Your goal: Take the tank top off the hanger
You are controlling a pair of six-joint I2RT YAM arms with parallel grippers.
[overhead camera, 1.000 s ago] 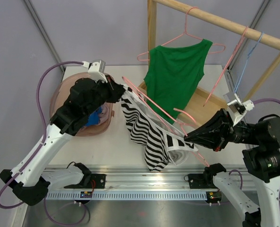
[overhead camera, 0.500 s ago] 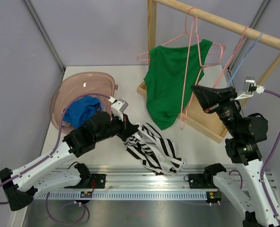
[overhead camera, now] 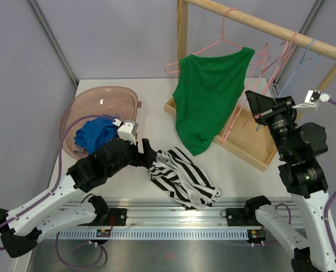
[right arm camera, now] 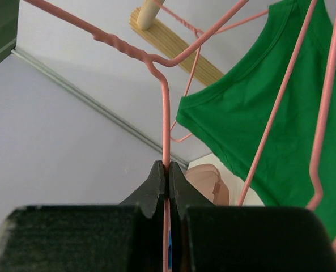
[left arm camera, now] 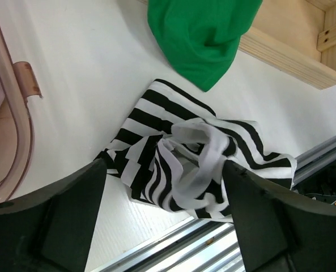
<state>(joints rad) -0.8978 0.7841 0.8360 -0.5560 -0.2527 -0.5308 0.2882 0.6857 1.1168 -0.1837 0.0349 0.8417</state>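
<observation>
**Left pincer** [left arm camera: 163,170]: jaws spread wide, gripping nothing, set low over the white tabletop [overhead camera: 151,107].

**Right pincer** [overhead camera: 254,103]: jaws closed on the wire of a bare pink hanger [right arm camera: 165,113], held high at the right of the overhead view, close under the wooden rail [overhead camera: 258,25].

**Surroundings:** Plain lilac-grey walls enclose the tabletop, and a metal track [overhead camera: 168,212] runs along its near edge.

**Other items:**
- A pink basin [overhead camera: 100,96] at left holds blue cloth [overhead camera: 97,133].
- A green tank top [overhead camera: 207,96] hangs on a second hanger from the rail, above the rack's wooden base [overhead camera: 252,148].
- A blue hanger [overhead camera: 303,59] hangs at far right.

**Striped tank top** [left arm camera: 156,141]: lies crumpled on the tabletop at lower centre, off any hanger. It sits below the left pincer's fingers and well apart from the right pincer.
</observation>
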